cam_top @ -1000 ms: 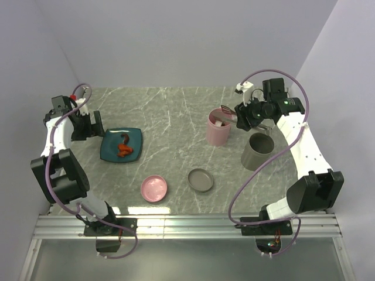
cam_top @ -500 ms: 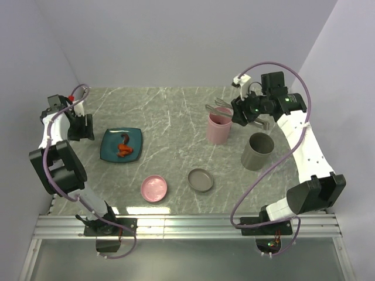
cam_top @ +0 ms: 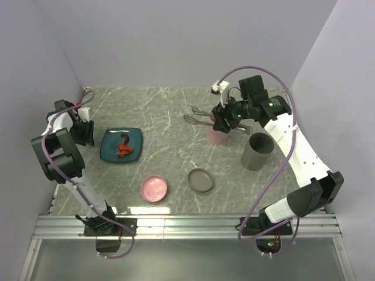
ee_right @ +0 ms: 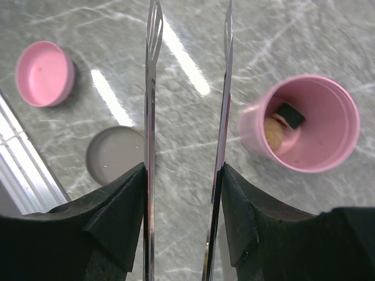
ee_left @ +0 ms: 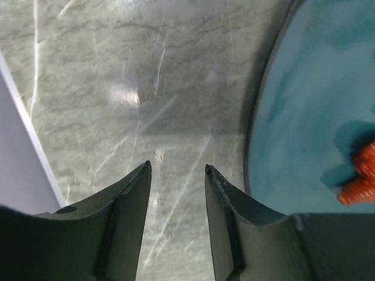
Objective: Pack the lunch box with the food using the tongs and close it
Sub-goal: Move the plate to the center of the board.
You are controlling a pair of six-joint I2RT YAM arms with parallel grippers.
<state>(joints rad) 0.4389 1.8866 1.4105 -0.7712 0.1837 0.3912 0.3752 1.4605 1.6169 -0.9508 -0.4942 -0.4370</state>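
So in the overhead view the right gripper (cam_top: 221,120) is up in the upper right, pinching the long thin silver metal tongs (cam_top: 193,118) between its fingers. The tongs poke out toward the left of the frame, over the grey marbled tabletop (cam_top: 170,111). In the right wrist view the two slim arms of the tongs (ee_right: 150,105) run straight up the picture with a gap between them. The black fingers (ee_right: 111,216) of the right gripper (ee_right: 183,170) press on them from both sides.

The pink cylindrical plastic container (cam_top: 215,138) stands upright just below that gripper in the overhead shot and is partly hidden by it. From the wrist cam it's at the middle right (ee_right: 328,146), open on top, with a dark square piece (ee_right: 290,114) and a round beige piece (ee_right: 270,132) inside. A grey cylindrical container (cam_top: 256,151) stands upright a bit lower and further right. A round pink lid (cam_top: 154,188) and a round grey lid (cam_top: 201,180) lie flat in the lower middle, near each other but not touching.

Over on the left is the teal square plate (cam_top: 111,149) with red-orange bits (cam_top: 124,151) on it. The left gripper (cam_top: 84,133) is just off the plate's left edge. In its wrist view the left gripper (ee_left: 176,168) is partly spread, fingers (ee_left: 132,222) apart with only tabletop showing between them. The plate (ee_left: 304,105) fills the right side, and the red-orange bits (ee_left: 360,175) sit at the far right edge of the frame.
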